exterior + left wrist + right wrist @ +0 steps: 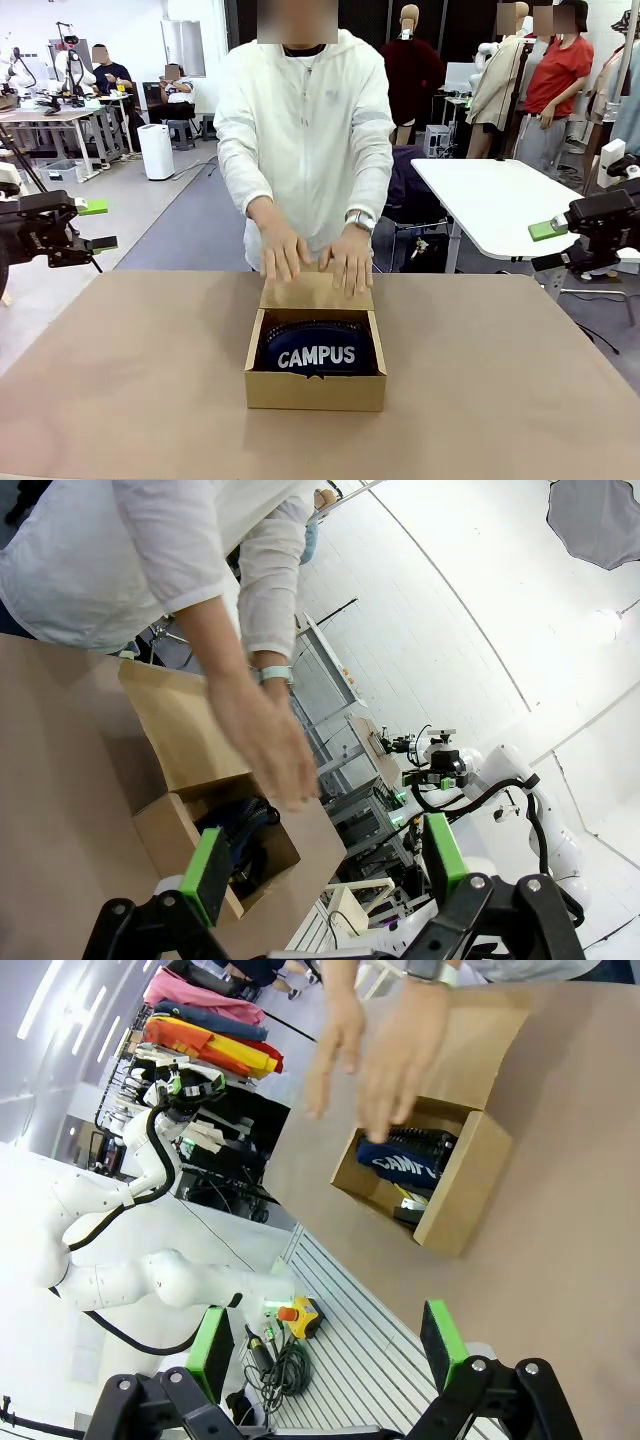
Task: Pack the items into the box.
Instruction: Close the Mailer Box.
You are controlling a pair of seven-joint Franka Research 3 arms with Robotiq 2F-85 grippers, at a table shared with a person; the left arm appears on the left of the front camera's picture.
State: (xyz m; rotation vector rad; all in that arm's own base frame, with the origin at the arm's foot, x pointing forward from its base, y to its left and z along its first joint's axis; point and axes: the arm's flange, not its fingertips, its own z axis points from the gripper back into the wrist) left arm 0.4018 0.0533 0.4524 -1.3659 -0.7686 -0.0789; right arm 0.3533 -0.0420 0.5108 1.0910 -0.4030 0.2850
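Observation:
The brown cardboard box stands mid-table with its lid flap folded back on the far side. The navy pouch with white "CAMPUS" lettering lies inside it. A person's hands are in the air above the flap. My left gripper hovers open off the table's left edge, my right gripper open off its right edge, both far from the box. The left wrist view looks past my open left gripper at the box. The right wrist view has my open right gripper, the box, the pouch and a small dark item beside it.
The brown tabletop is bare around the box on all sides. The person in a white jacket stands at the far edge. A white table is behind on the right.

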